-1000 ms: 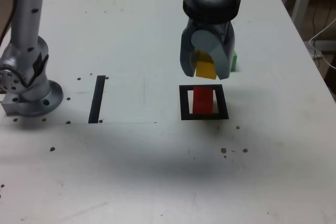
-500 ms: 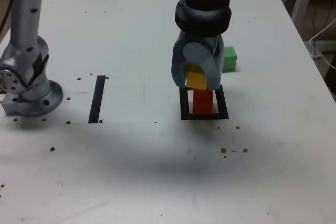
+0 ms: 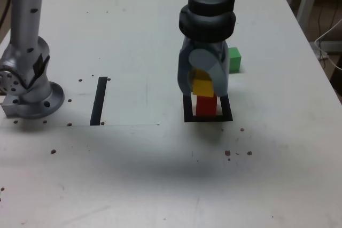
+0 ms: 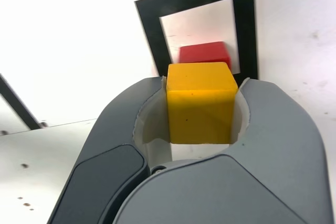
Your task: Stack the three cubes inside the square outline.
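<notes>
Gripping the plain yellow cube (image 4: 200, 102) above the red cube (image 3: 206, 104).

The arm (image 3: 26, 20) is silver-grey metal dotted with small dark screws, on a round flanged base (image 3: 32, 100). Black ribbed rings band the wrist; the end effector (image 3: 203, 90) has broad grey-blue, seemingly plastic, curved shells.

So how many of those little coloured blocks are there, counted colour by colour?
Red block: 1, standing inside the square outline
Yellow block: 1, held in the hand just above the red one
Green block: 1, on the table behind the outline
Total: 3 blocks
</notes>
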